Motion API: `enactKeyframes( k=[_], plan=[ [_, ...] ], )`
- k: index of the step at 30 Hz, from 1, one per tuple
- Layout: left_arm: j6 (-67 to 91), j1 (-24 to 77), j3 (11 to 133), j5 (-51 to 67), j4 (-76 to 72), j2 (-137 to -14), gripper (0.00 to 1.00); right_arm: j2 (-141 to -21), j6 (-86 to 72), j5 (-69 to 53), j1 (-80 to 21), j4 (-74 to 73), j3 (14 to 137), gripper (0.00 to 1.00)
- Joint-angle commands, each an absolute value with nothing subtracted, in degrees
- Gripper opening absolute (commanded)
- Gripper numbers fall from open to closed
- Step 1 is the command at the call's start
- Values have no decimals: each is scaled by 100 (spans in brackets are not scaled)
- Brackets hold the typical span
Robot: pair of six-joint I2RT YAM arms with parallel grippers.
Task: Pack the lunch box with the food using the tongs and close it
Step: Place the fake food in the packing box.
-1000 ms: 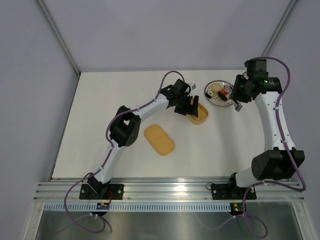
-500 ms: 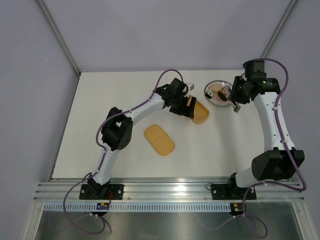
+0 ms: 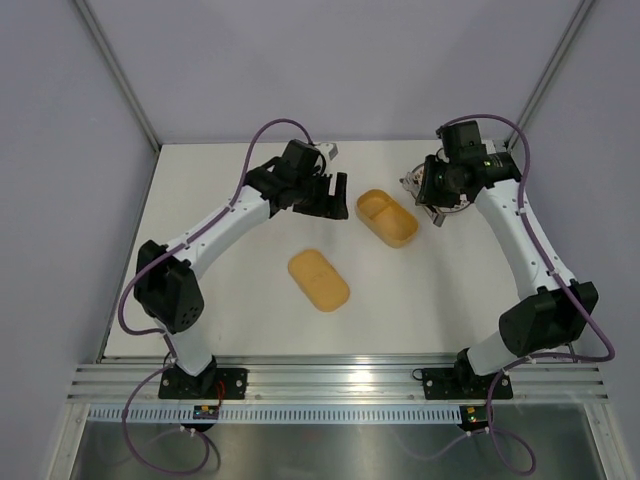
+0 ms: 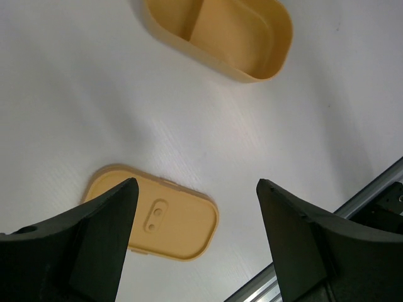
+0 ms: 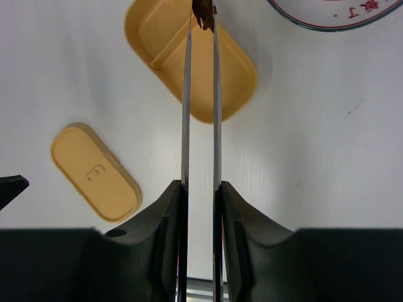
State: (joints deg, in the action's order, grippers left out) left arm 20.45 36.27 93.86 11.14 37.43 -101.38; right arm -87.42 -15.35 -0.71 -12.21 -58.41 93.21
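The mustard-orange lunch box lies open on the table, and the parts of its two compartments that show in the left wrist view hold nothing. Its flat lid lies apart, nearer the arms. My right gripper is shut on the silver tongs. The tongs' tips pinch a dark brown piece of food above the lunch box. My left gripper hangs open and empty, left of the box and above the lid.
The white patterned plate sits right of the box, mostly hidden under my right gripper in the top view. The table's metal rail runs along the near edge.
My left arm has drawn back to the left, away from the lunch box, uncovering it. My right arm has swung left from over the plate toward the box, carrying the tongs.
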Motion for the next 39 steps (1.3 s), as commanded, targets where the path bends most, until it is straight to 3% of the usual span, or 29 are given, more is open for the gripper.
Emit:
enactKeyframes(
  k=[1,13,39],
  plan=[
    [2188,3490,9168,748,3884,-9695,80,-8806,-1731,-35,-1537,-5494,9563,0],
    [2241,3164,8631,501,4043,-9018,81,-9281,-2152,272,-2206,-5247,9510,0],
    [2136,3085,8437,519,4078,-8974,81,-10186,-3015,993,-2637,-5054,9668,0]
  ],
)
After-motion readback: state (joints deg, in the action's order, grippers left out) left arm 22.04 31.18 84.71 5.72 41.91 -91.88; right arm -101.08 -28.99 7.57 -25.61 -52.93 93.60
